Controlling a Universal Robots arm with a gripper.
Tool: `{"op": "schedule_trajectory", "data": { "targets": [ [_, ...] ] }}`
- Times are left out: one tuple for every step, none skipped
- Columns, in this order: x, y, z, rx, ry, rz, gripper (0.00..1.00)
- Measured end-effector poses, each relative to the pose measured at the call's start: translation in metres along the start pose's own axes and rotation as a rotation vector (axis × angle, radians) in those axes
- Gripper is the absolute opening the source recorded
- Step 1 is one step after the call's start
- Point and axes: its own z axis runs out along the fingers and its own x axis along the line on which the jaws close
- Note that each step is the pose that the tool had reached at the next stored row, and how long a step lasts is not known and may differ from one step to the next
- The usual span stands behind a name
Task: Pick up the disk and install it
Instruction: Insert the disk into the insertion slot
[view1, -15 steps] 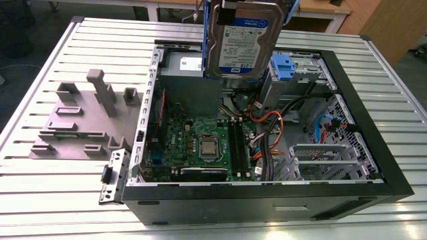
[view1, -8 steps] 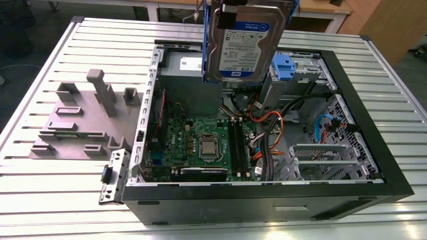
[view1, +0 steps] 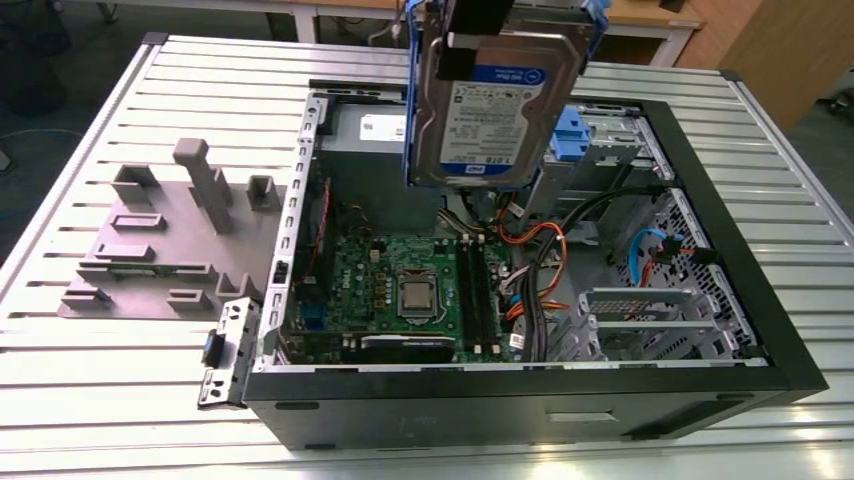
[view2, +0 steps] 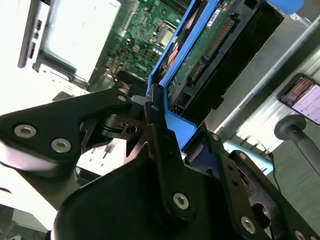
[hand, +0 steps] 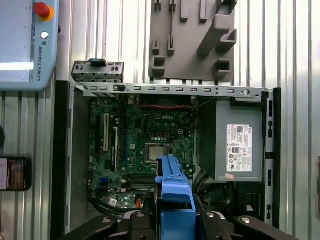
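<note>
Hanging on edge over the open computer case, the disk is up off the desk, label side facing the exterior view. Jaws are closed on its blue carrier frame at the top end. In the second wrist view a black finger presses the blue edge, and the drive's circuit-board side runs away from it. The disk's lower end hangs above the motherboard and cables, near a blue clip. A grey box with white sticker sits inside the case. A grey fixture block stands beside the case, on the exterior view's left.
</note>
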Motion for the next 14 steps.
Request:
{"op": "schedule_trajectory", "data": {
  "targets": [
    [0.0041, 0.0, 0.0, 0.0, -0.0001, 0.0, 0.36],
    [0.0082, 0.0, 0.0001, 0.0001, -0.0002, 0.0, 0.36],
    [0.0123, 0.0, 0.0, 0.0, 0.0, 0.0, 0.36],
    [0.0164, 0.0, 0.0, 0.0, -0.0001, 0.0, 0.36],
    [0.0202, 0.0, 0.0001, 0.0001, -0.0002, 0.0, 0.36],
    [0.0234, 0.0, 0.0, 0.0001, 0.0, 0.0, 0.36],
    [0.0258, -0.0001, 0.0001, 0.0001, 0.0, 0.0, 0.36],
    [0.0273, -0.0006, 0.0002, 0.0, 0.0, 0.0, 0.36],
    [0.0282, -0.002, 0.0003, 0.0001, -0.0001, 0.0, 0.36],
    [0.0286, -0.0043, 0.0004, 0.0, -0.0002, 0.0, 0.36],
    [0.029, -0.0076, 0.0004, 0.0001, -0.0002, 0.0, 0.36],
    [0.0293, -0.0117, 0.0004, 0.0, 0.0, 0.0, 0.36],
    [0.0294, -0.0166, 0.0003, 0.0, 0.0001, 0.0, 0.36],
    [0.0295, -0.0211, 0.0003, 0.0, -0.0001, 0.0, 0.36]
  ]
}}
